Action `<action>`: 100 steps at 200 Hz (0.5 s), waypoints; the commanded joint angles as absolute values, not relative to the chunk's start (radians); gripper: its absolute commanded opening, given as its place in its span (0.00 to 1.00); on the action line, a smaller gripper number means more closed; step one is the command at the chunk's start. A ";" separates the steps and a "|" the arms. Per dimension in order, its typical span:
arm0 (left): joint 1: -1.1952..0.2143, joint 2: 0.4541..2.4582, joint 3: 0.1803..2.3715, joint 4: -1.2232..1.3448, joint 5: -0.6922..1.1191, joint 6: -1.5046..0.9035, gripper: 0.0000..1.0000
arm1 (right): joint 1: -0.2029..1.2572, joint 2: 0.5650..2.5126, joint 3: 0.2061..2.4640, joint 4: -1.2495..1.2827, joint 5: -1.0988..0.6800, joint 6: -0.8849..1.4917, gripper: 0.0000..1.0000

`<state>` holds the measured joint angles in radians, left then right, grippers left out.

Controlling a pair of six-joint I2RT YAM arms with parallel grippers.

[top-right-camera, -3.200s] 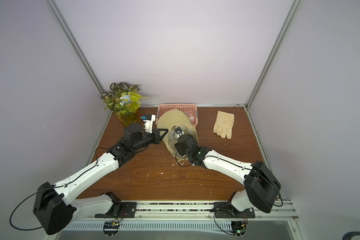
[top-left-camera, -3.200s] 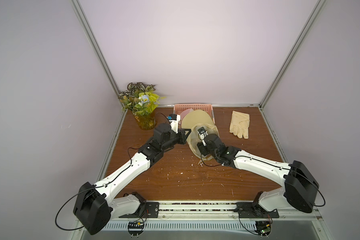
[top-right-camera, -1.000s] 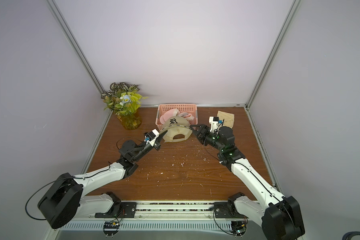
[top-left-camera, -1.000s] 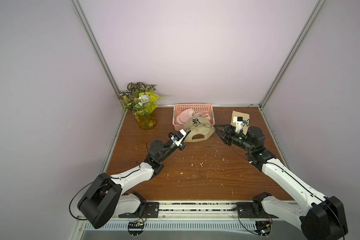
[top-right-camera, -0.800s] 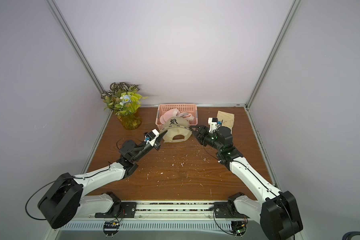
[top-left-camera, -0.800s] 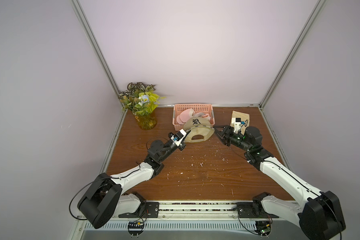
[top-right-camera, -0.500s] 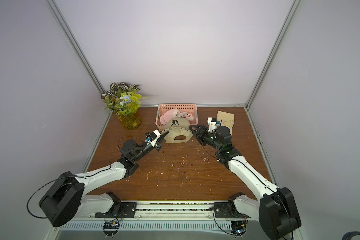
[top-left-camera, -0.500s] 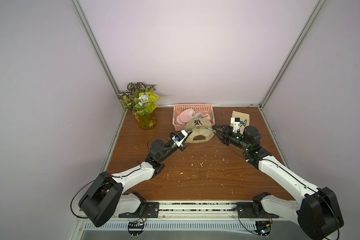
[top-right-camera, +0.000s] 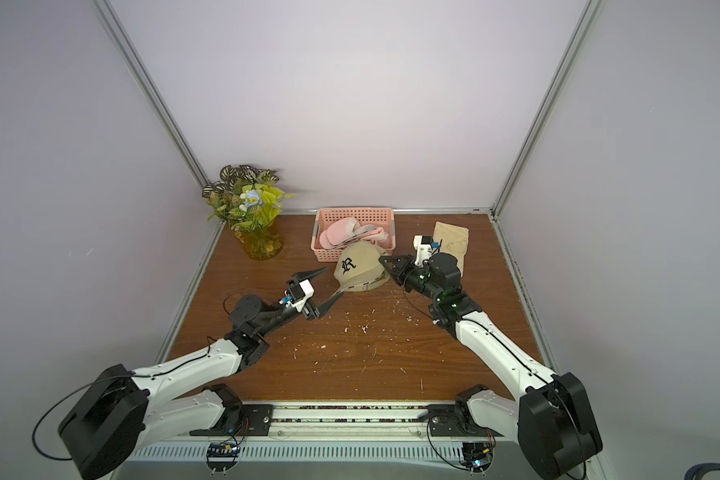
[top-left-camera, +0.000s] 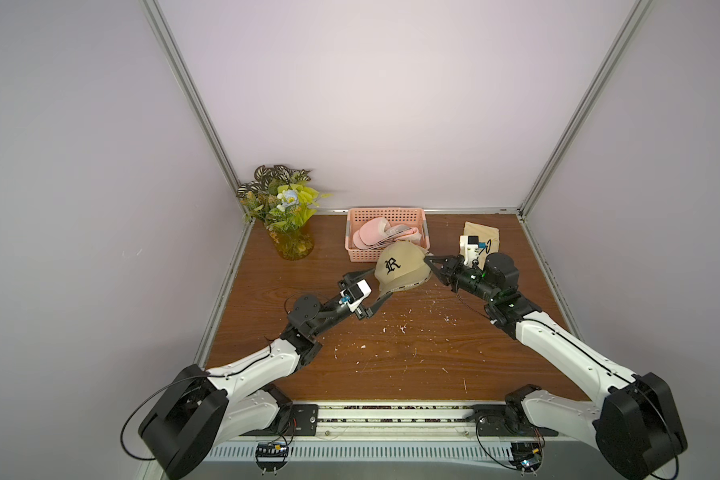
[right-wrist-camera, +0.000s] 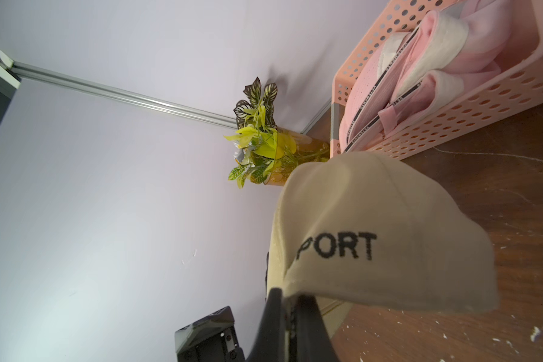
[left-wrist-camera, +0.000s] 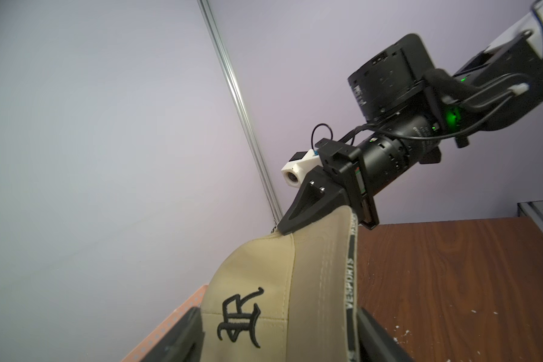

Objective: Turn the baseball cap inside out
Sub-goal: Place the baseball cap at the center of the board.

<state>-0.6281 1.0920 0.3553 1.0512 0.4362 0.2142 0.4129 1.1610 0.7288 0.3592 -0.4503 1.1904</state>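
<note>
My right fingers (right-wrist-camera: 275, 322) pinch the baseball cap (top-left-camera: 400, 268) at its back edge.
My left fingers (top-right-camera: 309, 274) stand spread wide at the brim, perhaps just touching it; the tan cap, R outward, hangs over the table (top-left-camera: 391, 353) just in front of the pink basket (top-left-camera: 385, 214).
</note>
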 commanded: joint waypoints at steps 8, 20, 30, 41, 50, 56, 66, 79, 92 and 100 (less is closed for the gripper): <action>-0.635 0.965 0.285 1.047 0.471 0.124 0.82 | 0.424 1.144 0.785 0.357 -0.437 1.003 0.00; -0.636 0.901 0.282 0.967 0.417 0.062 0.85 | 0.438 1.138 0.784 0.370 -0.434 0.939 0.00; -0.635 0.852 0.294 0.879 0.357 0.007 0.85 | 0.450 1.135 0.784 0.384 -0.440 0.880 0.00; -0.635 0.801 0.316 0.784 0.256 -0.049 0.85 | 0.463 1.138 0.780 0.403 -0.461 0.833 0.00; -0.635 0.771 0.334 0.699 0.159 -0.121 0.85 | 0.471 1.146 0.775 0.431 -0.488 0.800 0.00; -0.635 0.751 0.346 0.648 0.083 -0.175 0.85 | 0.480 1.151 0.769 0.451 -0.504 0.786 0.00; -0.635 0.726 0.369 0.568 -0.018 -0.265 0.85 | 0.500 1.167 0.766 0.475 -0.518 0.762 0.00; -0.635 0.702 0.398 0.471 -0.127 -0.376 0.86 | 0.542 1.193 0.775 0.484 -0.515 0.717 0.00; -0.634 0.686 0.424 0.397 -0.181 -0.441 0.86 | 0.591 1.230 0.794 0.486 -0.509 0.679 0.00; -0.632 0.679 0.442 0.356 -0.196 -0.461 0.86 | 0.623 1.254 0.809 0.490 -0.501 0.662 0.00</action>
